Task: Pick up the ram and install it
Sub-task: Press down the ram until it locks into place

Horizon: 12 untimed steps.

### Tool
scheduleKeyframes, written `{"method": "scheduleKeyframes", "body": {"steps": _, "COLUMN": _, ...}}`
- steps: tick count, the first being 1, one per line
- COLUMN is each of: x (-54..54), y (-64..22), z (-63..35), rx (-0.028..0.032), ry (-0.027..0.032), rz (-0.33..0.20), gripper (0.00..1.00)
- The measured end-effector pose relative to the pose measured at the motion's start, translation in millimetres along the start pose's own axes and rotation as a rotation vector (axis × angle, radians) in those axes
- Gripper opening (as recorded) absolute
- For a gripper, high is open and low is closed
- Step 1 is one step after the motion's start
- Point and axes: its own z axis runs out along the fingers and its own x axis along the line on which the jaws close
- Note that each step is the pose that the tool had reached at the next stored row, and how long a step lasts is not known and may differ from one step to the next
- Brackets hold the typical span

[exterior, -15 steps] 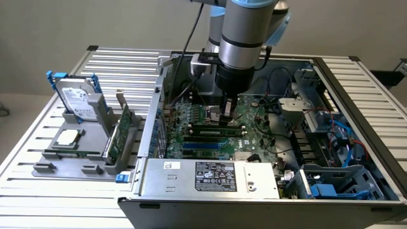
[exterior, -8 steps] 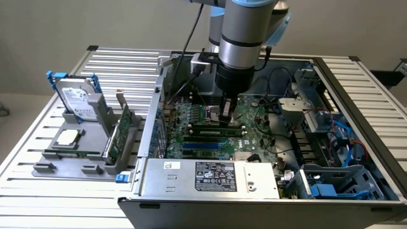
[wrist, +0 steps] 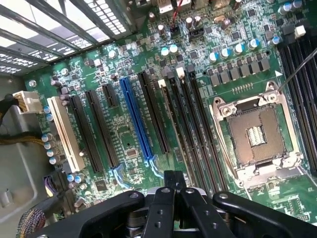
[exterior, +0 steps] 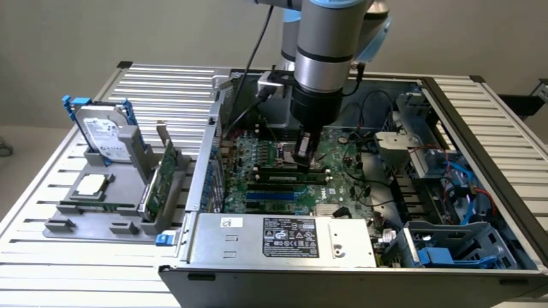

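The ram [exterior: 96, 206] is a long, narrow green strip lying low in the grey fixture [exterior: 64, 226] at the exterior view's left, outside the computer case. My gripper [exterior: 307, 156] hangs far from it, inside the open case, low over the green motherboard [exterior: 342, 186]. In the wrist view the black fingers [wrist: 164, 198] meet at the tip, so the gripper [wrist: 173, 179] is shut with nothing between them. Directly below run the long black memory slots [wrist: 181, 124], at least one already filled, beside the open processor socket [wrist: 255, 136].
On the fixture stand a silver hard drive with blue handles [exterior: 104, 135], a green expansion card [exterior: 158, 183] and a square chip [exterior: 90, 186]. The power supply box [exterior: 283, 239] lines the case's near side. Cables and drive bays [exterior: 445, 186] crowd the exterior view's right.
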Motion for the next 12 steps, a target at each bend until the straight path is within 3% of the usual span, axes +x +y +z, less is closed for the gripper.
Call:
{"method": "scheduleKeyframes", "body": {"steps": 3, "x": -0.1, "y": 0.0, "z": 0.3, "rx": 0.0088, "ry": -0.0001, "rz": 0.035, "gripper": 0.11}}
{"method": "scheduleKeyframes", "body": {"steps": 5, "x": -0.1, "y": 0.0, "z": 0.7, "rx": 0.0105, "ry": -0.0005, "rz": 0.061, "gripper": 0.11}}
{"method": "scheduleKeyframes", "body": {"steps": 12, "x": -0.3, "y": 0.1, "z": 3.0, "rx": 0.0024, "ry": 0.0017, "rz": 0.182, "gripper": 0.11}}
